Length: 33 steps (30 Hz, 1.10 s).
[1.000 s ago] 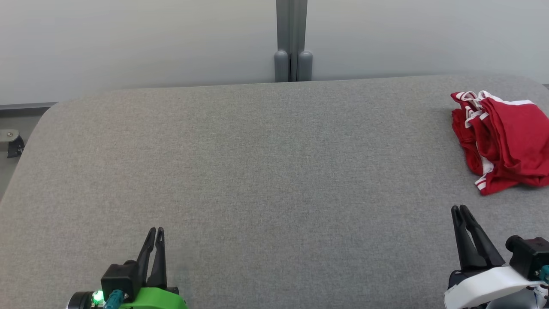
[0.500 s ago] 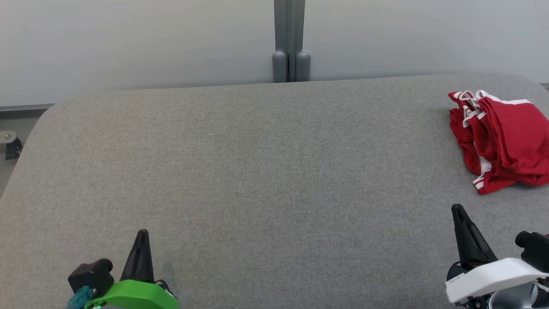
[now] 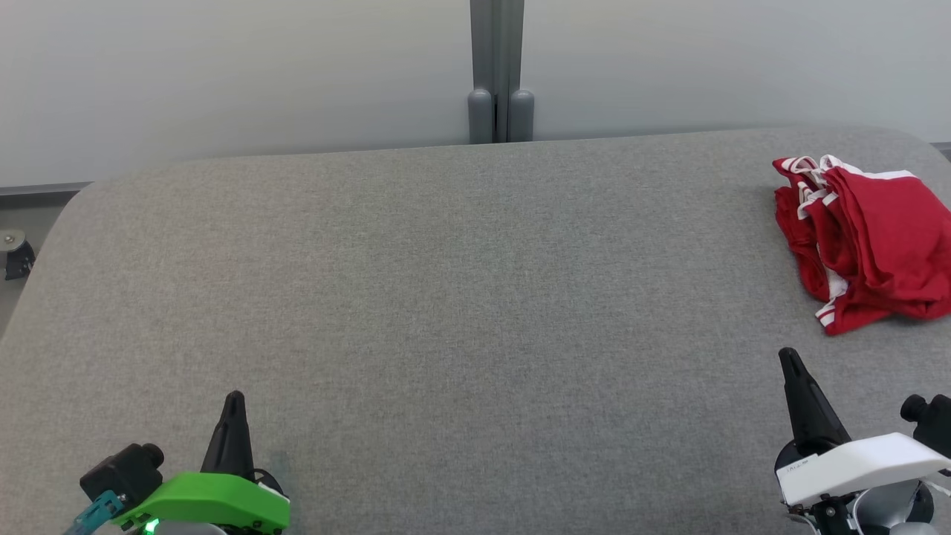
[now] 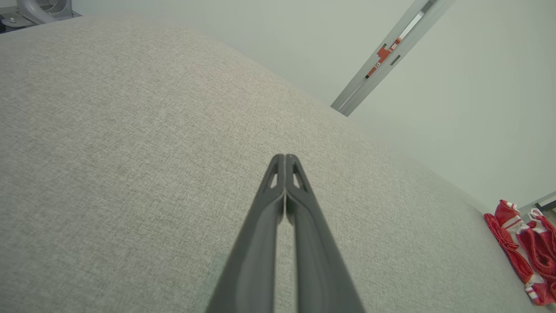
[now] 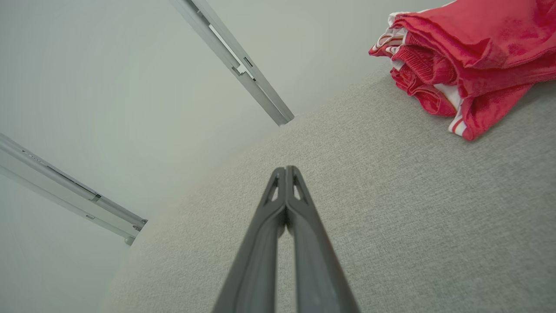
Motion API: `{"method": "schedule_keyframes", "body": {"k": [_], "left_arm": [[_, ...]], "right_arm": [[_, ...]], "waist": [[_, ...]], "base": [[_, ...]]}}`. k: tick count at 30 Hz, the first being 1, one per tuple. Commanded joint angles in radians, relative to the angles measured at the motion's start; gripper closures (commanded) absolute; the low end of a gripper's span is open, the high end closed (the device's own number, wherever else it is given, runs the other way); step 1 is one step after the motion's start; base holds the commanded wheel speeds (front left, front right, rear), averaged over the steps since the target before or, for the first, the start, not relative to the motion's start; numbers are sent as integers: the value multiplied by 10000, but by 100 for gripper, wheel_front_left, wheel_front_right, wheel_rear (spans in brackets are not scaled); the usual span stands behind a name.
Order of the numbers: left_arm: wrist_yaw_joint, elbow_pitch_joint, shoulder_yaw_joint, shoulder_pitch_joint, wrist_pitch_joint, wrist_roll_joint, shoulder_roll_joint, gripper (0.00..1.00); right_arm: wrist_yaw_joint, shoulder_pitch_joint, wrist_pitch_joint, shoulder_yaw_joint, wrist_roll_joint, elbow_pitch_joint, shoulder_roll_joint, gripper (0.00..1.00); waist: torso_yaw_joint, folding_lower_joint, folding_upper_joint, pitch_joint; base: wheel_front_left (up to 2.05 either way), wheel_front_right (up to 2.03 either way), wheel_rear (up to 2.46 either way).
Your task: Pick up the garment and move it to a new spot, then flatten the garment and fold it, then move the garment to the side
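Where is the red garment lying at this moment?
In the head view the red garment lies bunched at the far right of the grey table, ahead of the right gripper.

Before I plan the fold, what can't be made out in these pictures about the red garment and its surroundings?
Head view: red garment runs past the right edge; its bunched folds hide its type and full shape.
Left wrist view: small, cut by the right edge.
Head view: dark fitting at far left, too small to identify.
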Motion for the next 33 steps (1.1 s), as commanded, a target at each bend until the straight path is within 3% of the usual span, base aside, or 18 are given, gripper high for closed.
{"method": "schedule_keyframes", "body": {"k": [1,33], "left_arm": [[-75,-153,114,-327,79,-378,11,100],[-533,-183,889,-660,1099,-4223,-183,100]], "right_arm": [[-3,-294,39,-28,369,-15,-58,100],[-2,-1072,411,-127,4214,1034,45,100]], "waist": [[-5,0,0,-1],[-137,0,0,-26]], "base": [[0,0,0],[0,0,0]]}}
